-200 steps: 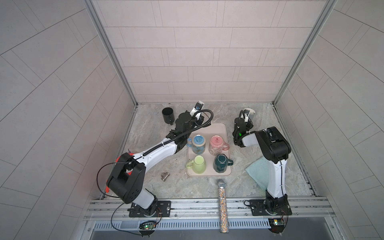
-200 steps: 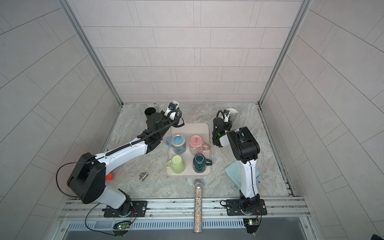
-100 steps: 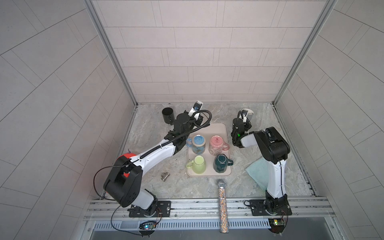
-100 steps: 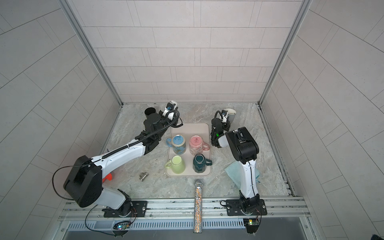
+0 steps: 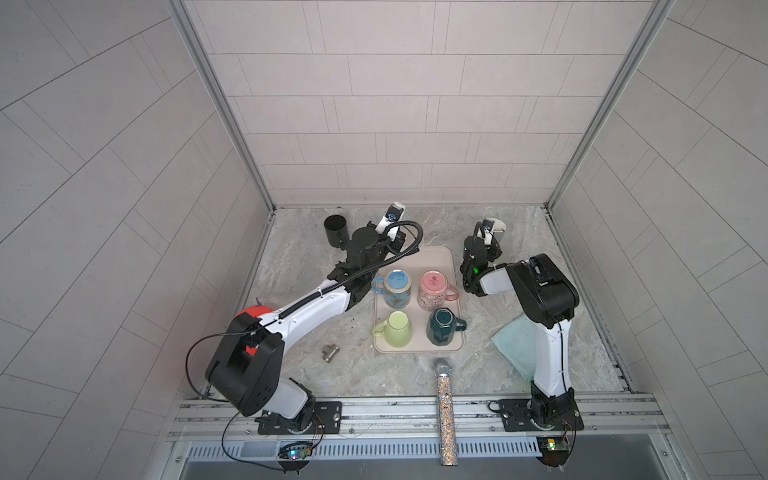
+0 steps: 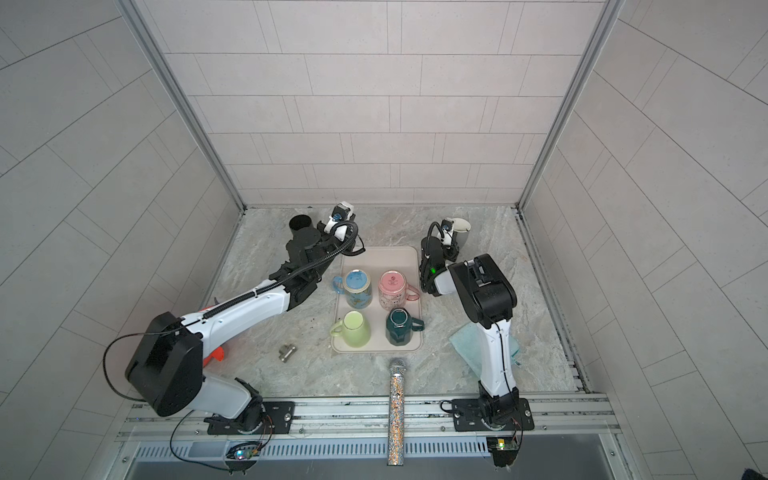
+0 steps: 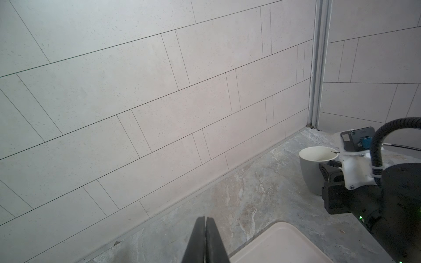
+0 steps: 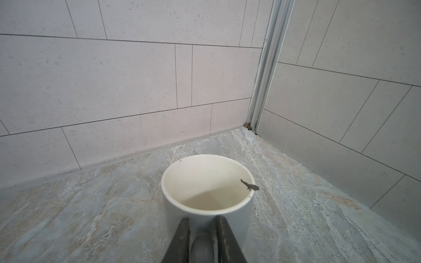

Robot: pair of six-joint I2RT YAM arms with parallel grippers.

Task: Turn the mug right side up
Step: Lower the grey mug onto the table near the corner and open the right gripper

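Closest to the right wrist camera, the right gripper (image 8: 202,218) is seen with its jaws set a little apart on either side of the handle (image 8: 201,248) of the grey mug (image 8: 205,189). Whether the handle is still pinched cannot be told. The grey mug is stood upright on the table (image 8: 91,205), mouth up and empty, near the back right corner.

Against the pictures of a second ago, the mug and the right arm are found slightly shifted in both top views, and a slight shift is noted in the left arm too. The turn is judged done, with only release and withdrawal left. The left gripper (image 7: 206,219) is held closed and empty near the far left corner of the tray (image 5: 440,257), well apart from the mug.

The table is a veined, stone-patterned slab. At its front edge a microphone (image 5: 444,399) is laid. Further in, coloured cups (image 5: 434,286) are kept on the tray, with a cloth (image 5: 513,345) to its right. A black cup (image 5: 336,227) is placed at the back left. The whole is enclosed by pale tiled walls (image 5: 395,124).
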